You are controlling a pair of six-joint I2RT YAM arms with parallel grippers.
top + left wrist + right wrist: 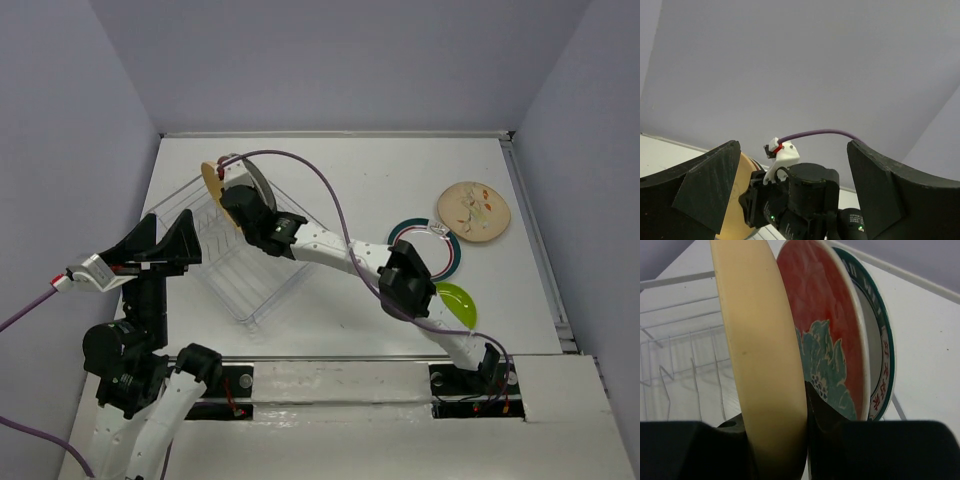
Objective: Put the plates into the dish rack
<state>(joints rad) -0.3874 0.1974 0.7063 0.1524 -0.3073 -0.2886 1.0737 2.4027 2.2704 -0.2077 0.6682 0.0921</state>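
My right gripper point(228, 190) is shut on the rim of the orange-yellow plate point(211, 180), holding it upright over the far left end of the dish rack point(250, 290). In the right wrist view the plate point(760, 350) is edge-on between the fingers, next to the upright red plate with the teal flower point(826, 335) and a white teal-rimmed plate point(882, 355). My left gripper point(172, 228) is open and empty at the rack's left side. The beige speckled plate point(474, 211), the second teal-rimmed plate point(440, 250) and the lime green plate point(457, 303) lie flat on the table at the right.
The rack's thin wires point(680, 350) stand left of the held plate. In the left wrist view my right wrist point(805, 200) and the orange-yellow plate point(737, 210) show between the open fingers. My right arm point(400, 280) crosses over the teal-rimmed plate. Walls enclose the table.
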